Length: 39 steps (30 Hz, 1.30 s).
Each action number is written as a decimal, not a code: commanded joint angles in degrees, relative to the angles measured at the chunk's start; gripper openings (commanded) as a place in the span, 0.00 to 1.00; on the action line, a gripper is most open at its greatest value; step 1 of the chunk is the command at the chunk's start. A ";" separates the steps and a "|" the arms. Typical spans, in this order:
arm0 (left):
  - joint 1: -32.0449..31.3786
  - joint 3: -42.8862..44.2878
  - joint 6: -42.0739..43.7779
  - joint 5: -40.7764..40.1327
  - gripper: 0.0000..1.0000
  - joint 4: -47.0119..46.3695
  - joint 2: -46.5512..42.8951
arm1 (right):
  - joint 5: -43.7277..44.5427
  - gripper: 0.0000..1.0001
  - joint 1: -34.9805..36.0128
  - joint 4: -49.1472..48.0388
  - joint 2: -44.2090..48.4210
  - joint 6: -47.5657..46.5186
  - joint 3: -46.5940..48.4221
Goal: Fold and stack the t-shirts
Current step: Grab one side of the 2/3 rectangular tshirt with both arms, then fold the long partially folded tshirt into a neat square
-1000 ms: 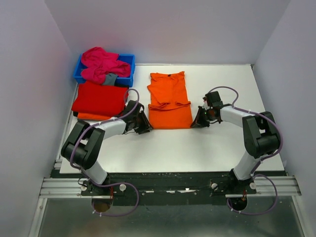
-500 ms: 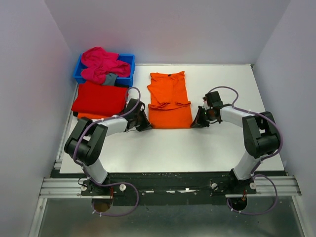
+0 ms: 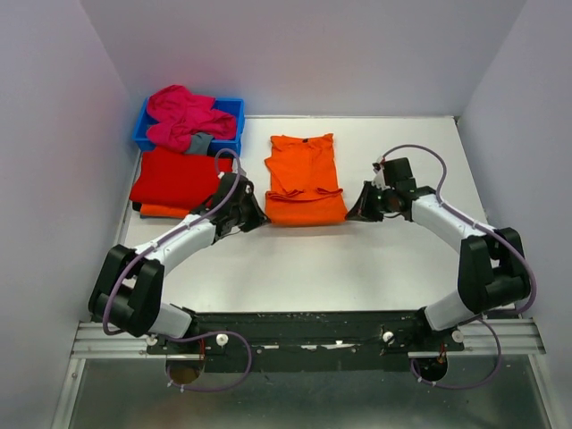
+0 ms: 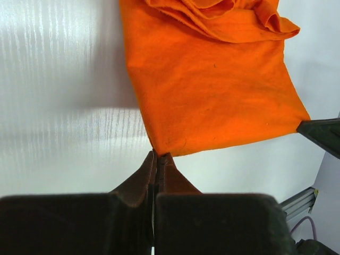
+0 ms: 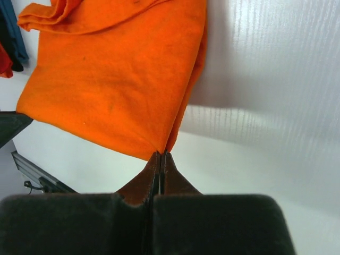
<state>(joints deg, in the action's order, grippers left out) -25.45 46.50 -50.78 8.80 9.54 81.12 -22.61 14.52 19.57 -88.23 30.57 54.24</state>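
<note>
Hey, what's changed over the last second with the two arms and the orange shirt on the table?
The left tool closed on the orange t-shirt's near left corner. Both tools then moved up, lifting the near hem off the table. The right tool kept its pinch on the near right corner. The red t-shirt, pink t-shirt and blue bin stayed put.

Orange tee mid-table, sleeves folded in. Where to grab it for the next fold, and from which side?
Take the orange t-shirt by its two near hem corners, one per gripper, coming in low from the near edge. The hem runs straight there, while the middle has folds across it. The left gripper and right gripper are pinched shut on those corners.
</note>
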 commanded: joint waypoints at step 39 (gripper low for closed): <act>-13.31 -2.14 -3.28 -2.29 0.00 13.13 -21.98 | 1.07 0.01 -0.11 12.86 25.05 2.39 -5.13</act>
<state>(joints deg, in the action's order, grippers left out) -40.47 37.12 -56.82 7.11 21.74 55.83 -25.96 14.57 30.94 -59.86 32.10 42.39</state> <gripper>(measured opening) 0.025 0.012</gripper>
